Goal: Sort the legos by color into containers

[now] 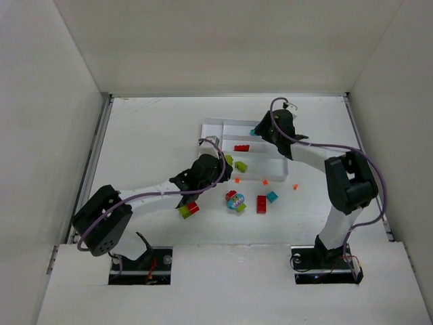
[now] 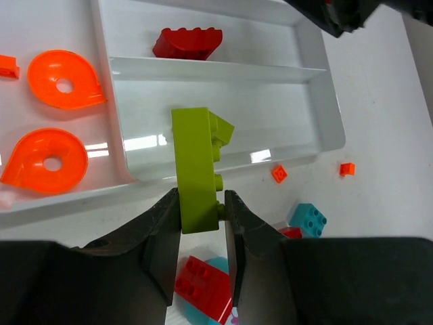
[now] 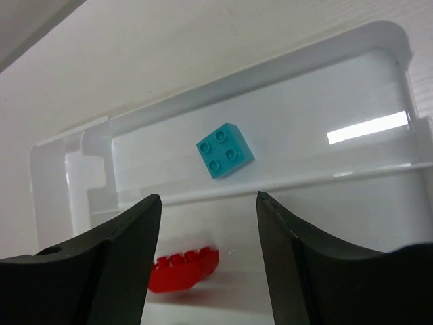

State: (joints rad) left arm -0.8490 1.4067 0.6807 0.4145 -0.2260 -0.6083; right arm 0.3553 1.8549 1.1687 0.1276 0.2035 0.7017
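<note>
My left gripper is shut on a lime green brick and holds it upright over the near slot of the white tray; in the top view it is at the tray's near edge. A red brick lies in the middle slot. Two orange round pieces lie in the narrow side section. My right gripper is open and empty over the tray, by a teal brick in the far slot.
Loose pieces lie on the table in front of the tray: a red brick, a teal brick, a round teal piece, a red-and-green pair, a green brick and three tiny orange bits. White walls enclose the table.
</note>
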